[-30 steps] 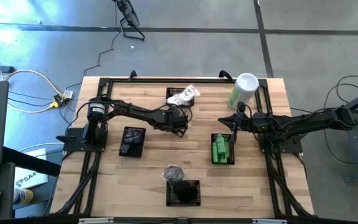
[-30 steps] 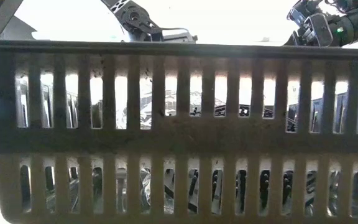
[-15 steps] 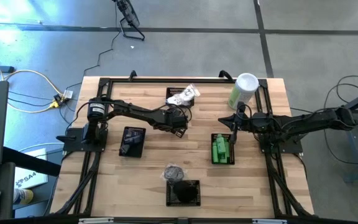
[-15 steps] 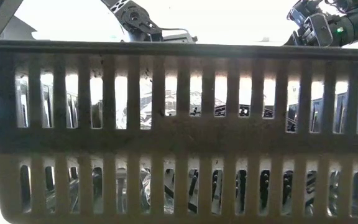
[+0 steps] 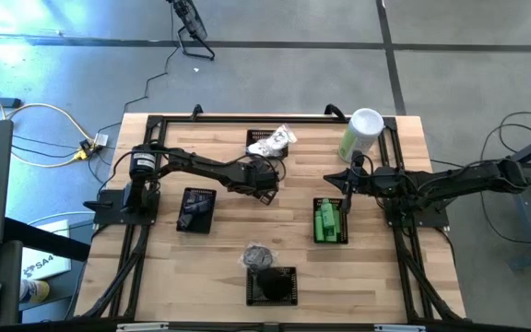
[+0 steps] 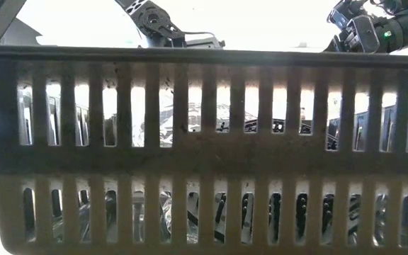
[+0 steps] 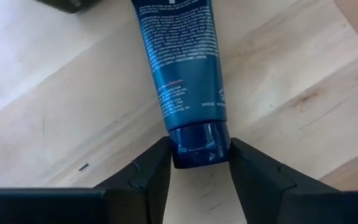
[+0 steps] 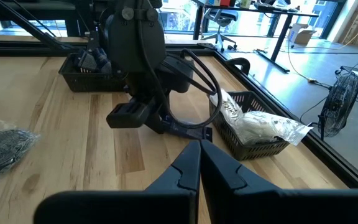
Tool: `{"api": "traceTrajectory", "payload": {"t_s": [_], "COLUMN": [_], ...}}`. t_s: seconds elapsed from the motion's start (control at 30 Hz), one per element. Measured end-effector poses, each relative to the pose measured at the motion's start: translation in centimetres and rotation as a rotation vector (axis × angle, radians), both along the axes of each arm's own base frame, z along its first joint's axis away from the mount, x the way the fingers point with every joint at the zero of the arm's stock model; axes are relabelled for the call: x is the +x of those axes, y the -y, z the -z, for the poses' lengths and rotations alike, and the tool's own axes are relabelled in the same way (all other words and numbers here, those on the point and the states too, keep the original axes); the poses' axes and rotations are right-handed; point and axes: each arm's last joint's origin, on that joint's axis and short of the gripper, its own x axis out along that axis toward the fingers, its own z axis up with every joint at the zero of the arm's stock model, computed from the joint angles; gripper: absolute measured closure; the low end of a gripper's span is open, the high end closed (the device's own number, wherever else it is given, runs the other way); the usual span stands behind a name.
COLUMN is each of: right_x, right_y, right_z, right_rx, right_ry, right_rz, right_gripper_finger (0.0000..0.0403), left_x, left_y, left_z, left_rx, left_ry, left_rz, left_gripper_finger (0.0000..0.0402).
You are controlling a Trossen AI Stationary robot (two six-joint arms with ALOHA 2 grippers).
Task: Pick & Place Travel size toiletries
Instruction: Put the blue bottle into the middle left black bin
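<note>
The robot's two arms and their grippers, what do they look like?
Both arms are black, slim and jointed. The left arm has a round motor housing with a pale label near its base and a thin black cable looping by its wrist. The left gripper and right gripper have flat, angular matte-black fingers.

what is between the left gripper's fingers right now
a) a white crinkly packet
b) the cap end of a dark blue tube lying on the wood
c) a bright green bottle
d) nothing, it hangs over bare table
b, in the left wrist view the left gripper has a finger on each side of the cap of the dark blue tube, which lies flat on the wooden table.
</note>
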Motion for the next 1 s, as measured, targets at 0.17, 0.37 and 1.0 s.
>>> {"api": "traceTrajectory", "payload": {"t_s": [0.17, 0.37, 1.0], "right_x": [0.0, 0.0, 0.0], "right_y": [0.0, 0.0, 0.0], "right_z": [0.0, 0.0, 0.0], "right_rx": [0.000, 0.000, 0.000], "right_ry": [0.000, 0.000, 0.000], "right_rz": [0.000, 0.000, 0.000], "right_gripper_finger": [0.0399, 0.0399, 0.0399], "left_x": [0.0, -0.1, -1.0], "left_y": [0.0, 0.0, 0.2], "left_z": [0.0, 0.0, -0.6], "left_rx": [0.008, 0.015, 0.038], "left_ry": [-0.017, -0.040, -0.149], "left_rz": [0.033, 0.059, 0.173], "left_gripper_finger": [0.0254, 0.0273, 0.0266]}}
